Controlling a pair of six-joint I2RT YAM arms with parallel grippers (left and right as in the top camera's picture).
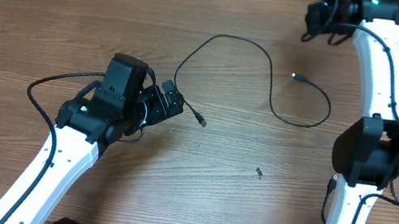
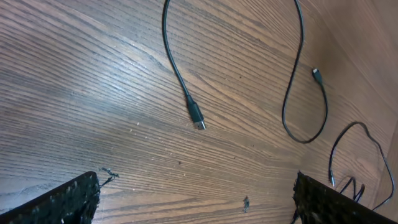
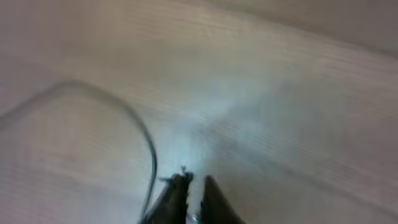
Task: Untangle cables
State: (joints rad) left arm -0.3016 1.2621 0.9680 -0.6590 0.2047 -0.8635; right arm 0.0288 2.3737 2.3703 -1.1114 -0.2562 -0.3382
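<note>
Hovering over the table (image 1: 52, 12), left gripper (image 2: 196, 190): fingers (image 2: 68, 199) spread wide, holding nothing. Just ahead of it, cable (image 1: 233, 39): near plug (image 2: 198, 121) lying on the wood close to the fingers, strand looping away in a broad curve, far plug (image 1: 294, 77) resting mid-table. Right gripper (image 3: 194, 184): up at the far edge, close to that cable's far plug. Its wrist view is blurred. Tips sit close together, thin strand (image 3: 146, 140) running in beside them; whether it is pinched, I cannot tell.

The desk (image 1: 52, 12) is matt, grained wood. The cable (image 2: 194, 112) has a smooth black sheath and a shiny metal plug tip. The left arm (image 1: 59, 161) has a smooth white plastic shell.
</note>
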